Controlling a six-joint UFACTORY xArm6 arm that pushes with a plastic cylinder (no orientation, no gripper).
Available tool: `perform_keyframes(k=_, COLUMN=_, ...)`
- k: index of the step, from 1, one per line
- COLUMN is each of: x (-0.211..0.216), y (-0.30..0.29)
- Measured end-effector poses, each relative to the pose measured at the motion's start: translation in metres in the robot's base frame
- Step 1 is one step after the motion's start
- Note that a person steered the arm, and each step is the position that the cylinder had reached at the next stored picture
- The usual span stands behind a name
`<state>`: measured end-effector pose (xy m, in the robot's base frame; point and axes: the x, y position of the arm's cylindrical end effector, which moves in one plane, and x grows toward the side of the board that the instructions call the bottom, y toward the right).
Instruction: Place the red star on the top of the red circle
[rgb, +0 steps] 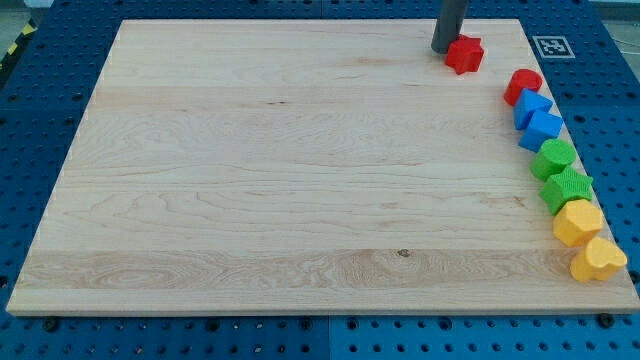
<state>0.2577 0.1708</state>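
Observation:
The red star (464, 54) lies near the board's top edge, toward the view's right. My tip (444, 51) stands at the star's left side, touching or almost touching it. The red circle (522, 86) lies below and to the right of the star, at the top of a row of blocks along the board's right edge. A gap of bare board separates star and circle.
Below the red circle the row runs down the right edge: two blue blocks (532, 105) (542, 129), two green blocks (553, 158) (566, 188), a yellow block (578, 222) and a yellow heart (598, 260). A black-and-white marker (549, 46) sits off the board's top right corner.

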Motion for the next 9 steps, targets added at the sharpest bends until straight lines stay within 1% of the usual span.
perform_keyframes(k=2, x=0.017, y=0.0)
perform_keyframes(k=7, x=0.017, y=0.06)
perform_keyframes(k=9, x=0.015, y=0.026)
